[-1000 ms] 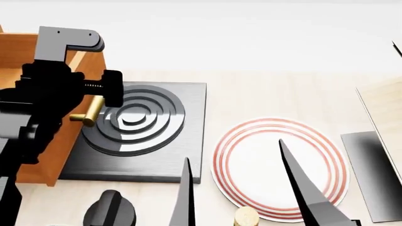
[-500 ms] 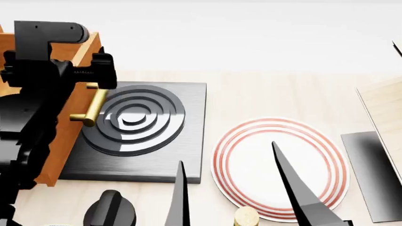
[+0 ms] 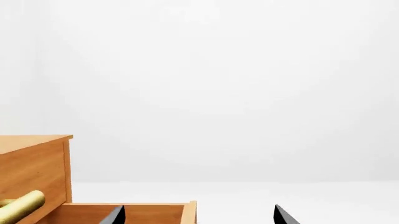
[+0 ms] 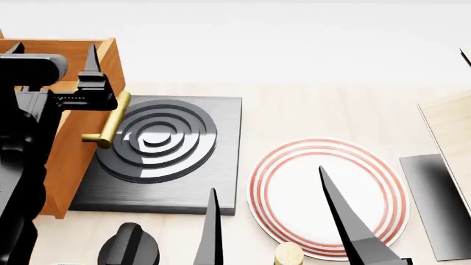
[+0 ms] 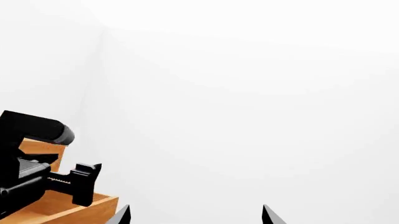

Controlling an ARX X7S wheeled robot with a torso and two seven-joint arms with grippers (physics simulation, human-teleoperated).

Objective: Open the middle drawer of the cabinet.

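The middle drawer (image 4: 88, 105) sits at about ten o'clock in my head view, pulled out of the cabinet (image 4: 44, 182) so that its front and brass handle (image 4: 109, 120) overhang the black burner plate (image 4: 165, 157). I can look down into its open box from above, which tells me it is well out of the carcass; in the left wrist view its inner wall (image 3: 124, 212) shows below a shut drawer front with its own brass bar (image 3: 18, 207).

My left gripper (image 4: 92, 74) hangs over the drawer's front edge, just above the handle. Its fingertips stand apart in the wrist view with nothing between them, so I judge it released, not gripping the bar. That fits a pull already made: the hand is up and clear of the handle because the drawer needs no more from it.

My right gripper (image 4: 272, 221) is at six o'clock, its two dark fingers spread wide over the red-ringed plate (image 4: 327, 199), empty, parked out of the way since this job takes one arm.

Much is hidden. My own left arm covers most of the cabinet's left side, so I cannot see the drawers above and below or how far the box runs back. At four o'clock a pale board and a dark slab are cut by the frame edge. A black knob (image 4: 129, 245) and a small cork-like stub (image 4: 288, 254) sit at the bottom, half cropped.
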